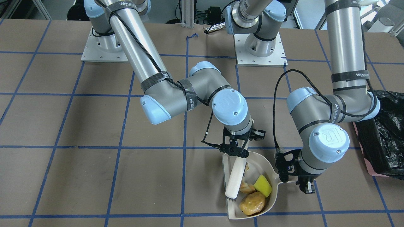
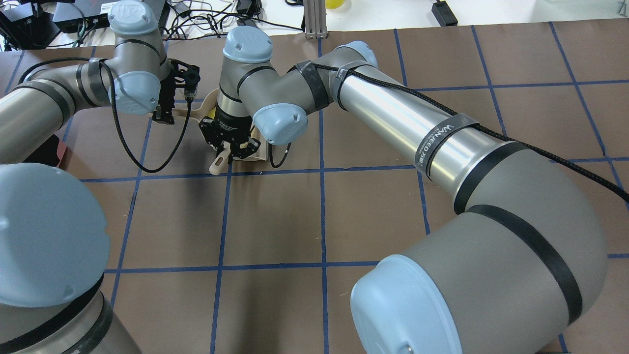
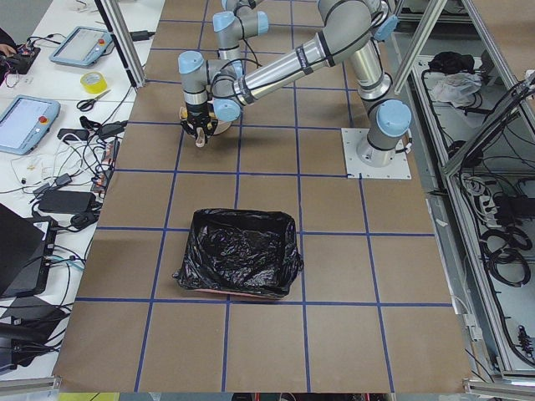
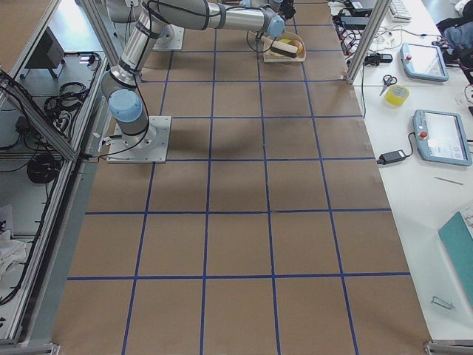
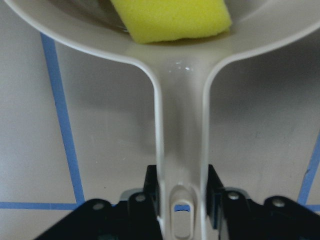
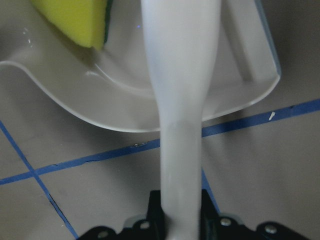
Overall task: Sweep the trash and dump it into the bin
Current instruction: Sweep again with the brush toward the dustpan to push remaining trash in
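Exterior front-facing suggests sweeping is done: pastry (image 1: 246, 188), potato lump (image 1: 252, 203) and sponge (image 1: 263, 185) lie in the dustpan (image 1: 259, 161) on the counter (image 1: 94, 173). My left claw (image 1: 300, 183) pinches its handle (image 5: 180, 150), and my right claw (image 1: 235, 152) pinches the brush (image 1: 236, 176). Dumping into the bin (image 1: 386, 135), well apart, remains.

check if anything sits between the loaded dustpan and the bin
Nothing visible lies between the dustpan and the bin; only the left arm, whose pincer grips the dustpan's handle, hangs over that stretch.

Blue-gridded brown table (image 1: 94, 176), teach pendant (image 3: 28, 124)
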You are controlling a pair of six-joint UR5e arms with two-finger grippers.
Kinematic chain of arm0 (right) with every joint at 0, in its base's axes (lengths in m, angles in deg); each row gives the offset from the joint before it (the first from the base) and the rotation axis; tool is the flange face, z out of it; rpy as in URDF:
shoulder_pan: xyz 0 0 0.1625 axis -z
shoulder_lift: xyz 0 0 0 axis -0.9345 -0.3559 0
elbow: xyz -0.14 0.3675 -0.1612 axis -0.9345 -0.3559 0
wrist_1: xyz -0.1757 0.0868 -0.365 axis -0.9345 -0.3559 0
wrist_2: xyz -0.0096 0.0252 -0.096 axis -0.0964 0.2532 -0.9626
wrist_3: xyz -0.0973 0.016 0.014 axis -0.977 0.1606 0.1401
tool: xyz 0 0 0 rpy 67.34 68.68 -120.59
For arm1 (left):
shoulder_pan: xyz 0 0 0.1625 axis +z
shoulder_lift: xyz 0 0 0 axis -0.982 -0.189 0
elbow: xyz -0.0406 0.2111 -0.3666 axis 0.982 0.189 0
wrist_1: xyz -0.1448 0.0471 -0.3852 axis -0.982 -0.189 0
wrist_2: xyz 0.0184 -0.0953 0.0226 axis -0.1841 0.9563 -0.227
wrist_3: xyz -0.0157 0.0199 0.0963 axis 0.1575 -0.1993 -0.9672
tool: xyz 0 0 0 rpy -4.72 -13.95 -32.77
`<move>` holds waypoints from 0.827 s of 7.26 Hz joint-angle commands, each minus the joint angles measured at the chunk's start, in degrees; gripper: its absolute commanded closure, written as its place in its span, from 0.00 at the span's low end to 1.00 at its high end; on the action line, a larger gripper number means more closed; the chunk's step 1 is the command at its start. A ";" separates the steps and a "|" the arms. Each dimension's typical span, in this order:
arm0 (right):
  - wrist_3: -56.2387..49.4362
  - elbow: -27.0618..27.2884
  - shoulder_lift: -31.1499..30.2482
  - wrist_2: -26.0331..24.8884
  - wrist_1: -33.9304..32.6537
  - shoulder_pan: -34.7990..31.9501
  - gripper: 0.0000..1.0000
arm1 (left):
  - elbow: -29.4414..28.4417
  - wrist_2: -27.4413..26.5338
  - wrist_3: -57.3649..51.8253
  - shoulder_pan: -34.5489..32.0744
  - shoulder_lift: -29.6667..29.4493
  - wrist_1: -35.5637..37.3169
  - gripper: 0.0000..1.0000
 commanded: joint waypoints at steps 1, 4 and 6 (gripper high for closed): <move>2.14 0.05 -0.67 -0.04 0.75 -1.48 1.00 | 0.01 0.09 0.00 0.00 0.09 0.00 0.96; 2.24 0.66 -5.49 -3.80 11.17 -1.66 1.00 | 0.19 0.18 -0.09 0.09 0.18 0.09 0.96; -1.60 0.84 -7.88 -8.20 15.16 0.35 1.00 | 0.19 3.58 -0.35 1.05 0.53 0.00 0.96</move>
